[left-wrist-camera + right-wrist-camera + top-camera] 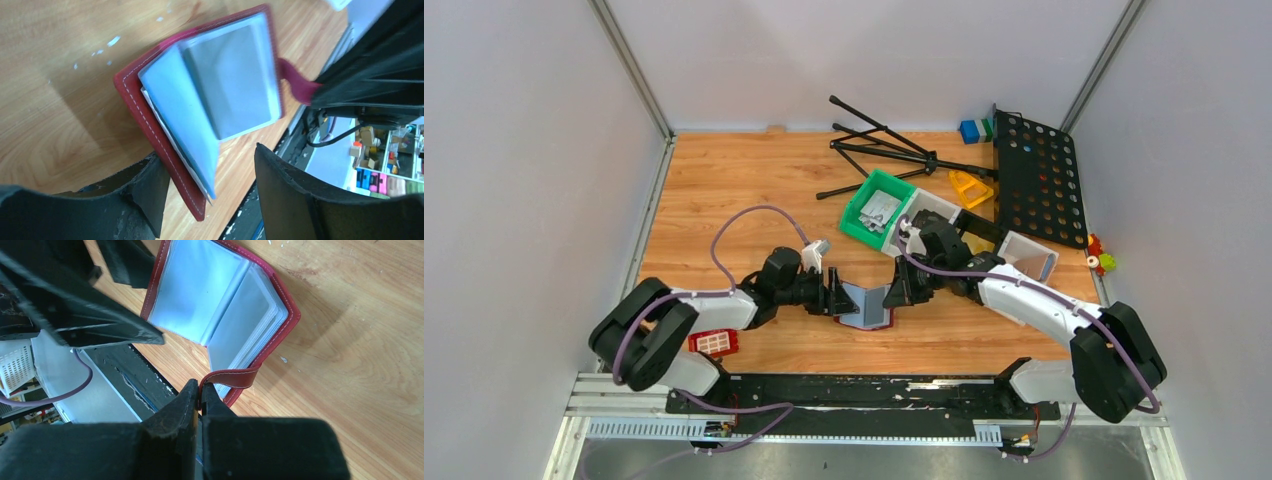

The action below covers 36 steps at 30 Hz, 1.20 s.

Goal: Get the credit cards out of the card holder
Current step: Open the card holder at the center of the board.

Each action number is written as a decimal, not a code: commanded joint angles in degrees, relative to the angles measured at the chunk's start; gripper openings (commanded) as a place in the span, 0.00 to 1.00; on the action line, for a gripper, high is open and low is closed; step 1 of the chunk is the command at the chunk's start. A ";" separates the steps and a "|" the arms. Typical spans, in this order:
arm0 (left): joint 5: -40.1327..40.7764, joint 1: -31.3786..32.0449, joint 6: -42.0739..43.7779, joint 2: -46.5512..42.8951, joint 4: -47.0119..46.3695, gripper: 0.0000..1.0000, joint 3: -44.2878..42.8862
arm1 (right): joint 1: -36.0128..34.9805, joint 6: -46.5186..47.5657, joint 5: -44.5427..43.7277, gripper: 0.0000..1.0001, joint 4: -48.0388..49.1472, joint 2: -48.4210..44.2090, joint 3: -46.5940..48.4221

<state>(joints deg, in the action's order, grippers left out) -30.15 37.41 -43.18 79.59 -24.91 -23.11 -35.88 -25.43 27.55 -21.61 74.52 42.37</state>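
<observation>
At table [724, 180] centre, R hand [201, 387] pinching card holder [175, 295] tab [235, 377], L hand [210, 157] open

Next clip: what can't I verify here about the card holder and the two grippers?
- Cards in card holder: sleeves cloudy, both wrist views.
- Left gripper touching the cover: left wrist view, its finger hides contact.
- Top view: holder tiny, pockets unreadable.
</observation>
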 commanded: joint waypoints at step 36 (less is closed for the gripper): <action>-10.98 -5.81 -23.45 -23.28 -14.29 0.00 -0.15 | 2.81 -21.16 -3.50 1.00 17.50 -33.80 -14.39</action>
<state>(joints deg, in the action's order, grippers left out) -37.69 31.97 -59.44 57.23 -29.02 -23.03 -33.23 -39.57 21.58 -13.17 43.46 28.53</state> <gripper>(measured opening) 0.031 0.998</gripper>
